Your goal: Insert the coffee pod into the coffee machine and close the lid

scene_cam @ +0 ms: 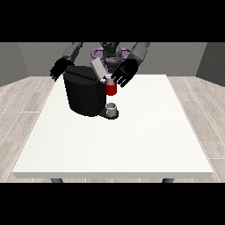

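White table (132, 140); coffee pod (110, 89) half-hidden.

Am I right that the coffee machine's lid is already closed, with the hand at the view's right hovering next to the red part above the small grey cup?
Not quite: in the front view the lid stands tilted open above the coffee machine. The rest holds: the hand at the view's right is beside the red part, above the grey cup.

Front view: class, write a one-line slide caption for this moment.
Hand at the view's right hovers by the red pod holder of the black coffee machine, lid raised, cup below.
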You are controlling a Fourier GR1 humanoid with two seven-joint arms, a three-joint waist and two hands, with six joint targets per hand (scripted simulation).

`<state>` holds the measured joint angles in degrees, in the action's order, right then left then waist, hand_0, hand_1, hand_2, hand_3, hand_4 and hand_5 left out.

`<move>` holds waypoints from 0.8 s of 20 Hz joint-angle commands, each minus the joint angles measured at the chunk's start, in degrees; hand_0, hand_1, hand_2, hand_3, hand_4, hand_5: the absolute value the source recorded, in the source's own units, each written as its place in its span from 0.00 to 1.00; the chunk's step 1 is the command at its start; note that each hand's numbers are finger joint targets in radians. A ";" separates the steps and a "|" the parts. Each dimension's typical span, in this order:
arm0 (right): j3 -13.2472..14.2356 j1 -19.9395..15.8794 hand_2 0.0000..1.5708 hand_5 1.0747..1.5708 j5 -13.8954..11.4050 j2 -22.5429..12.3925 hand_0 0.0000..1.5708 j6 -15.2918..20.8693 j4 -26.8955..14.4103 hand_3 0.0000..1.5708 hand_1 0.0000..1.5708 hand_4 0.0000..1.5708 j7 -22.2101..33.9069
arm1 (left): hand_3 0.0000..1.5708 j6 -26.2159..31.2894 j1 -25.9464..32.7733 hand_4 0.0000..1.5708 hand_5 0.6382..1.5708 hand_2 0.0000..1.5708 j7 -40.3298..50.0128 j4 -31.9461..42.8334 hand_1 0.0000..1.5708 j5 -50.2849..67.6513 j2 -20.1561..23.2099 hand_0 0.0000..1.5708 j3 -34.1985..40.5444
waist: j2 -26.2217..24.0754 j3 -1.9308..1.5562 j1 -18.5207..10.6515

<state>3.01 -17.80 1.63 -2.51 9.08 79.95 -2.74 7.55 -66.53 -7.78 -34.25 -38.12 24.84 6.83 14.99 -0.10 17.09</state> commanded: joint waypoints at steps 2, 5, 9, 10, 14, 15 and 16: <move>2.02 -0.61 0.00 1.00 1.70 -1.71 0.00 -1.22 -0.14 0.00 0.00 0.24 0.62 | 0.63 0.10 -0.02 0.28 1.00 0.74 0.27 0.24 0.71 -1.22 0.59 0.71 -0.54 | 0.17 0.09 -0.06; -0.44 -0.32 0.00 1.00 -0.48 0.83 0.00 1.26 -0.11 0.00 0.00 0.26 1.16 | 0.60 1.18 -0.97 0.25 1.00 0.71 0.91 0.22 0.67 -1.58 -0.51 0.67 -1.19 | -1.09 0.10 -0.75; 1.56 0.85 0.00 1.00 0.99 0.15 0.00 0.54 -0.93 0.00 0.00 0.28 -1.57 | 0.61 0.80 1.48 0.23 1.00 0.71 -2.58 -0.46 0.67 -1.49 0.84 0.67 -0.84 | -0.65 0.10 -2.40; -0.61 -0.37 0.00 1.00 -0.39 1.25 0.00 1.10 0.51 0.00 0.00 0.30 -1.32 | 0.62 -1.99 0.81 0.23 1.00 0.72 -0.81 0.09 0.68 -1.98 -0.98 0.68 -0.68 | 0.43 0.10 -1.09; 1.19 -3.09 0.00 1.00 0.65 -0.40 0.00 0.51 -1.02 0.00 0.00 0.29 -0.10 | 0.55 1.07 -2.23 0.23 1.00 0.65 -1.51 -0.27 0.58 -2.60 1.22 0.58 -1.15 | 1.91 0.09 -1.30; 0.21 0.83 0.00 1.00 0.25 -0.15 0.00 -0.32 0.55 0.00 0.00 0.30 -2.42 | 0.41 0.82 1.76 0.15 1.00 0.52 -4.47 0.26 0.36 -3.92 1.69 0.36 -2.69 | 1.15 0.10 -0.68; -1.01 -1.83 0.00 1.00 -0.75 0.00 0.00 0.91 3.12 0.00 0.00 0.30 1.13 | 0.07 2.43 0.16 0.00 1.00 0.24 -5.72 1.47 0.00 -3.90 4.48 0.00 -2.08 | 2.50 0.13 0.14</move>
<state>3.52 -18.79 1.89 -2.61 9.53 80.18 -3.32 8.45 -67.10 -10.66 -34.82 -40.56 26.20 5.46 15.89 -0.20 16.09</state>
